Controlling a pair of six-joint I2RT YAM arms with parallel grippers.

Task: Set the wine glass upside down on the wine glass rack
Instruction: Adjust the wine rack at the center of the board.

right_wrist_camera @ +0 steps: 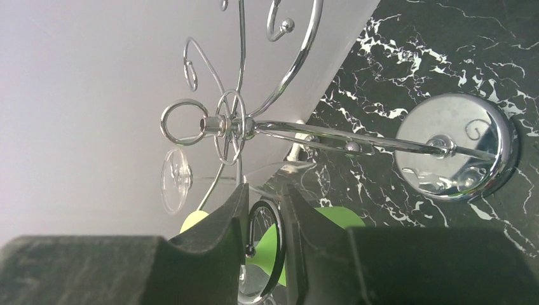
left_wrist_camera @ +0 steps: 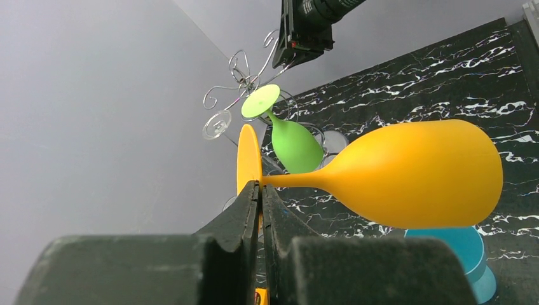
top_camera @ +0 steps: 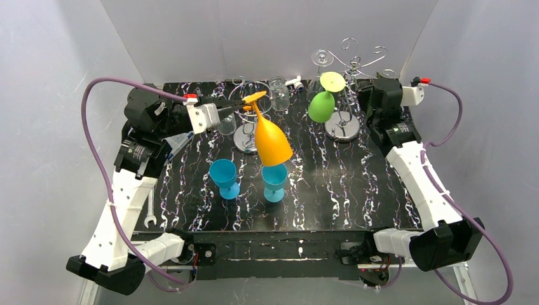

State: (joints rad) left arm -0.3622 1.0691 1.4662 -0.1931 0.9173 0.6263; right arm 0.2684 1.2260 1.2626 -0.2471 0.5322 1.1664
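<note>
Currently the left gripper (left_wrist_camera: 260,194) has its jaws clenched on the stem of the orange glass (left_wrist_camera: 413,171), right beside the foot. The glass hangs in the air, bowl down and tilted, over a blue glass (top_camera: 274,179) and near the short stand (top_camera: 245,138). It is well apart from the rack (right_wrist_camera: 454,146). The right gripper (right_wrist_camera: 264,213) sits at the rack with its jaws nearly together around a chrome ring. Whether they pinch it cannot be told.

Risks noted:
1. The grip is thin and the bowl hangs far from it, so the glass may pivot or slip during the carry.
2. The bowl may clip the short stand on the way across and topple it.
3. A green glass (top_camera: 321,107) already hangs on the rack's near side, and a wide swing could knock it loose.
4. A skewed foot would likely catch a scroll arm and shove the rack, unless the right arm is holding it.
5. The two arms will crowd each other at the rack.
</note>
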